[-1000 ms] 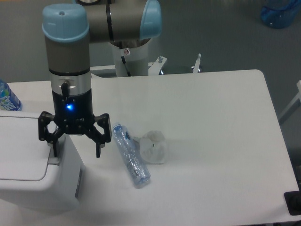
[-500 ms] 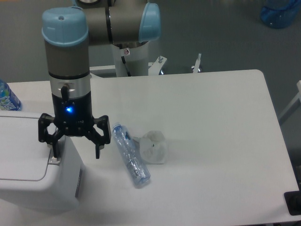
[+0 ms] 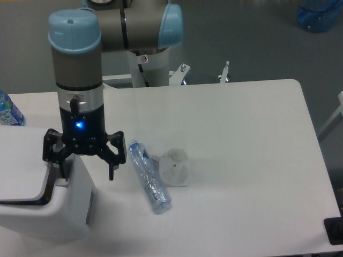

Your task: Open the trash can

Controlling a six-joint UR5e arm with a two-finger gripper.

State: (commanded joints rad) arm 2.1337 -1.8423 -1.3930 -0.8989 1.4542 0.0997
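The white boxy trash can [image 3: 69, 217] stands at the table's front left corner, with a grey latch strip [image 3: 89, 208] on its right side. Its flat white lid [image 3: 21, 166] is tilted up at the right edge, and a dark gap [image 3: 49, 188] shows beneath it. My gripper [image 3: 88, 171] points down over the can's right rim with its jaws spread wide. One finger [image 3: 64, 167] is at the lid's raised edge. The other finger [image 3: 112, 170] hangs outside the can. The gripper holds nothing.
A crushed clear plastic bottle [image 3: 149, 176] lies just right of the gripper, next to a crumpled white wad [image 3: 176, 167]. A blue-labelled bottle [image 3: 8, 112] stands at the far left edge. A blue container [image 3: 319, 13] is on the floor at top right.
The lid's right edge has lifted, opening a dark gap under it, and the lid now hides more of the table behind. The gripper has barely moved.
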